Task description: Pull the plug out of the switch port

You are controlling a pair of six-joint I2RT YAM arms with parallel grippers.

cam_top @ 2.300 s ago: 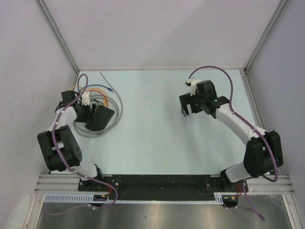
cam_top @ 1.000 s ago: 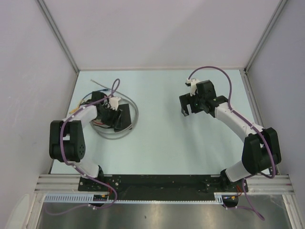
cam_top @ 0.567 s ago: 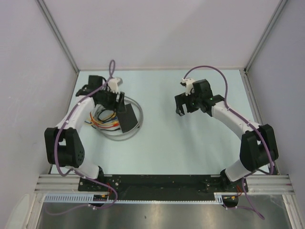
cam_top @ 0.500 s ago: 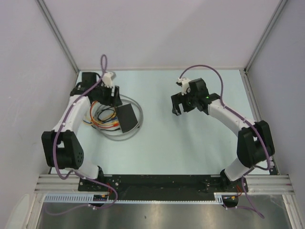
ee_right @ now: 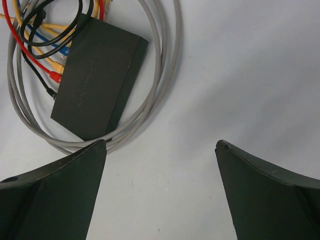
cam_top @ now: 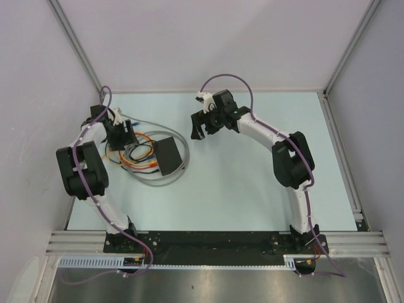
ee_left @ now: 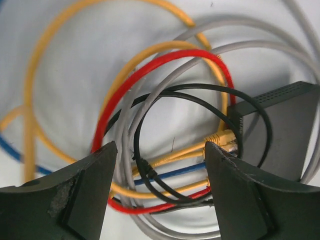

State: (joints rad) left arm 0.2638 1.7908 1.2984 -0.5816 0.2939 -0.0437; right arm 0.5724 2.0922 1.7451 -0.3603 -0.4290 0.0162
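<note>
On the tabletop [cam_top: 252,183], left of centre, the switch [cam_top: 167,156] lies flat. Its plugs [cam_top: 151,163] line the side facing the left gripper [cam_top: 123,134], which is spread and nearer. The right gripper [cam_top: 201,129], also spread, hangs off the opposite side.

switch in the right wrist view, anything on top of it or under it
Black cable lies over one corner of the switch and gray cable over another; the rest of its flat top is bare. Gray cable loops around its edge, and a yellow plug enters its side. Whether cable runs beneath it is hidden by the box.
</note>
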